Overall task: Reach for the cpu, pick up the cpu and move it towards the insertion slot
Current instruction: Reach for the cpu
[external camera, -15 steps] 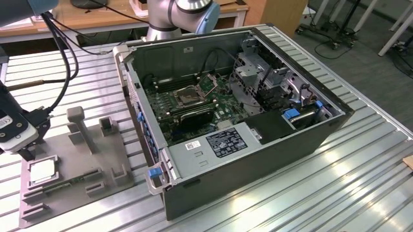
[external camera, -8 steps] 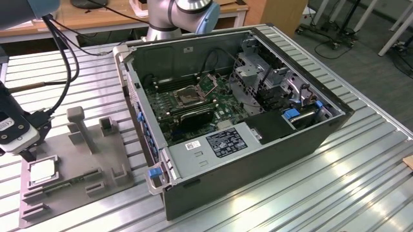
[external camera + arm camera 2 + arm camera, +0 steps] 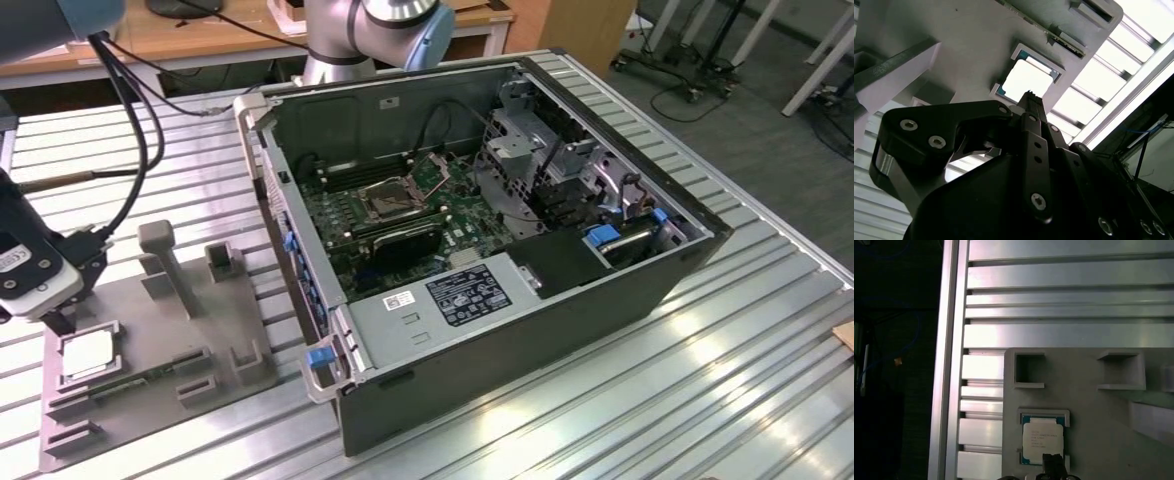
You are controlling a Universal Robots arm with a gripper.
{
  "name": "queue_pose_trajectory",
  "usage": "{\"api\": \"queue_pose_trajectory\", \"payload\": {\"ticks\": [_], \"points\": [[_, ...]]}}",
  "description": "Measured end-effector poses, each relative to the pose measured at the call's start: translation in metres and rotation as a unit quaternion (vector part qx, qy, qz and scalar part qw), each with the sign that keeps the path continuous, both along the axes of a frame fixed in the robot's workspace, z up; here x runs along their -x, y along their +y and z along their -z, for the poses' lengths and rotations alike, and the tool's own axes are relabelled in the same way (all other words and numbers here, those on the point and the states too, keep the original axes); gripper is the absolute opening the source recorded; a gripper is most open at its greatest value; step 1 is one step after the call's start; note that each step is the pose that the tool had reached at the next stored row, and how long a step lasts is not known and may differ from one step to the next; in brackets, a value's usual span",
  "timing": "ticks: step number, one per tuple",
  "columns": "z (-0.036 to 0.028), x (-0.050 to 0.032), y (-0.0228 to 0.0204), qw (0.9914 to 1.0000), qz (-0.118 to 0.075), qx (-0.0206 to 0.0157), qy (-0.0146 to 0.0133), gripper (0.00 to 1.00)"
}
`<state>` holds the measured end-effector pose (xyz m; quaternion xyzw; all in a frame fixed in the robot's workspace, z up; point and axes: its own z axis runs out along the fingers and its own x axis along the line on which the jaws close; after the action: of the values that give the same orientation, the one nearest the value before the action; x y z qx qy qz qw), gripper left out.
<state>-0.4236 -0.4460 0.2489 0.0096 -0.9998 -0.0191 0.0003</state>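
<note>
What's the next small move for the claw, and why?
Probably a short, slow descent straight down. In the exterior view the claw hangs just above the cpu, which lies flat in its pocket on the grey fixture. In the first wrist view the claw overlaps one edge of the chip, so it looks roughly lined up, with no grasp visible yet.

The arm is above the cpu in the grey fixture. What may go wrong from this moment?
1. The pincer appears over one edge of the cpu, not its middle; descending so, it might hit the grey fixture's raised frame or tip the chip.
2. The insertion slot lies deep inside the open computer case; the carried chip might strike its wall.
3. The black cable hangs near the fixture's upright posts and might snag.
</note>
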Motion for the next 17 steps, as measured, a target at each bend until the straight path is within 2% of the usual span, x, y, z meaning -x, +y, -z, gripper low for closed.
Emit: {"api": "queue_pose_trajectory", "payload": {"ticks": [17], "points": [[0.0048, 0.0001, 0.0000, 1.00000, 0.000, 0.0003, 0.0001, 0.10]]}}
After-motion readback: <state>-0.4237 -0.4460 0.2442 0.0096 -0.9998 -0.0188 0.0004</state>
